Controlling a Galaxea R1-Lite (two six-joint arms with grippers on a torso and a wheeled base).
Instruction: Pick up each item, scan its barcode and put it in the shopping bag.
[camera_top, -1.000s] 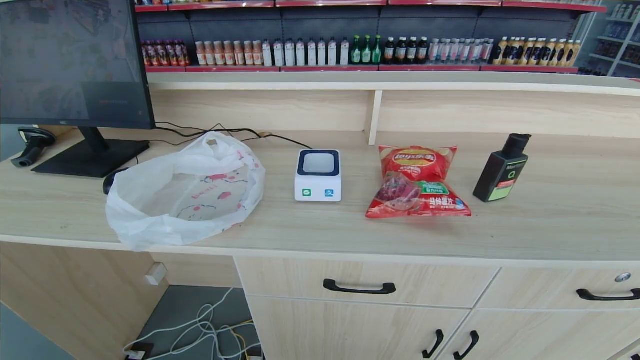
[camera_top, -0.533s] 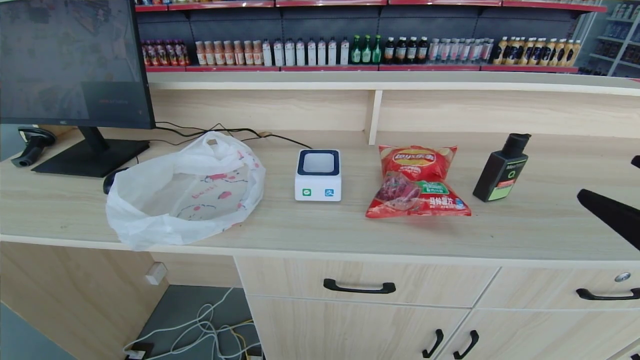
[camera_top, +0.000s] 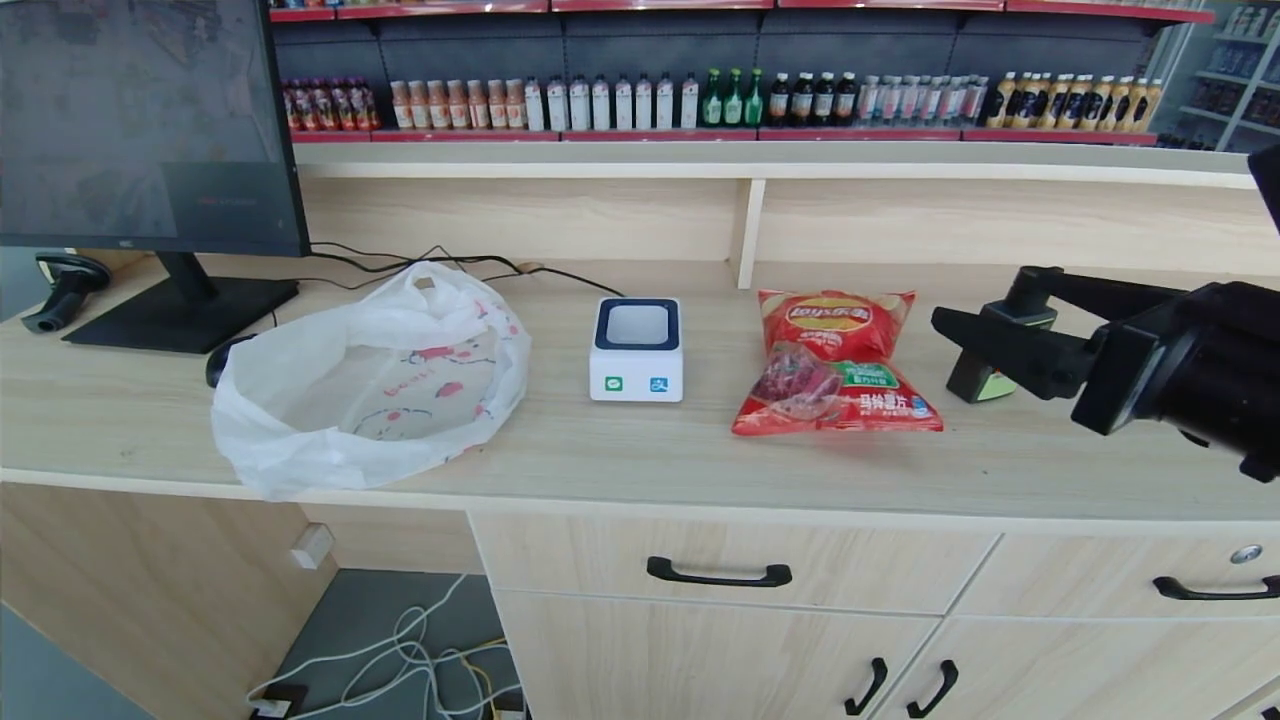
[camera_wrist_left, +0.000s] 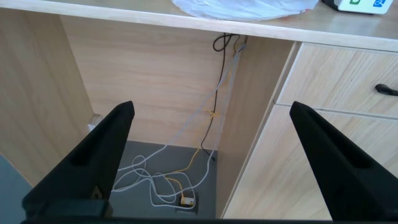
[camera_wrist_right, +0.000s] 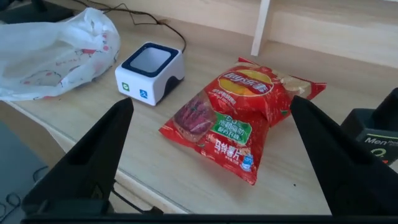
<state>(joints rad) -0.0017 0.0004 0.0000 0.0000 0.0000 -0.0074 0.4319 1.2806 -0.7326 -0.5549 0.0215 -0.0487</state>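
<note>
One red chip bag, creased across its middle, lies on the wooden counter (camera_top: 620, 450); the right wrist view shows it too (camera_wrist_right: 230, 118). A dark bottle (camera_top: 972, 383) with a green label stands right of it (camera_wrist_right: 373, 134). My right gripper (camera_top: 985, 300) is open at the bottle's upper part, both fingers in front of it. The white scanner box (camera_top: 637, 350) (camera_wrist_right: 149, 71) sits mid-counter. An open white shopping bag (camera_top: 370, 380) (camera_wrist_right: 56, 43) lies to its left. My left gripper (camera_wrist_left: 211, 107) hangs open below the counter edge.
A monitor (camera_top: 140, 120) on a black stand and a handheld scanner (camera_top: 60, 290) occupy the far left, with cables behind the bag. A raised ledge with an upright divider (camera_top: 745, 235) backs the counter. Drawers (camera_top: 720, 575) sit below, and loose cables (camera_wrist_left: 168, 183) lie on the floor.
My right arm has come in from the right edge, risen and swung left, so its open fingers now stand at the dark bottle. The items on the counter have not moved.
</note>
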